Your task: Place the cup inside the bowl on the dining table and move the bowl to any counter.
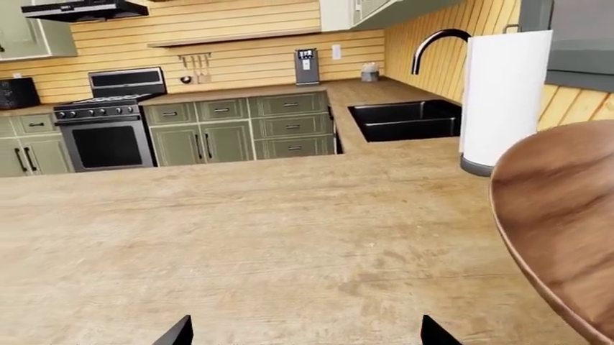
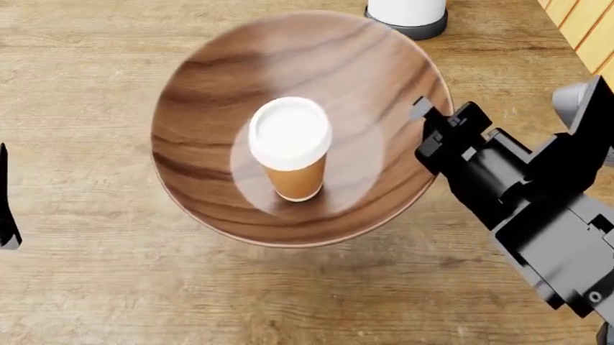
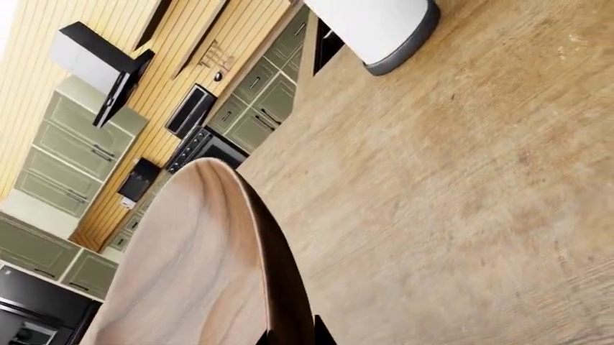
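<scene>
The bowl (image 2: 364,72), wide and of dark glossy wood, hangs a little over the brown wood counter (image 2: 86,302), with its shadow on the wood below its near edge. The cup (image 2: 290,147), tan paper with a white lid, stands upright in the bowl's middle. My right gripper (image 2: 422,128) is shut on the bowl's right rim (image 3: 273,244); its fingertips (image 3: 323,332) straddle the rim in the right wrist view. My left gripper (image 1: 307,334) is open over bare counter (image 1: 240,244), left of the bowl (image 1: 566,215), and shows at the head view's left edge (image 2: 6,201).
A white paper-towel roll on a dark grey base (image 1: 501,100) stands just beyond the bowl, also in the head view (image 2: 408,14). Behind it a black sink (image 1: 408,118) with a curved tap is set in the counter. A light wood-panel wall (image 2: 590,29) runs along the right.
</scene>
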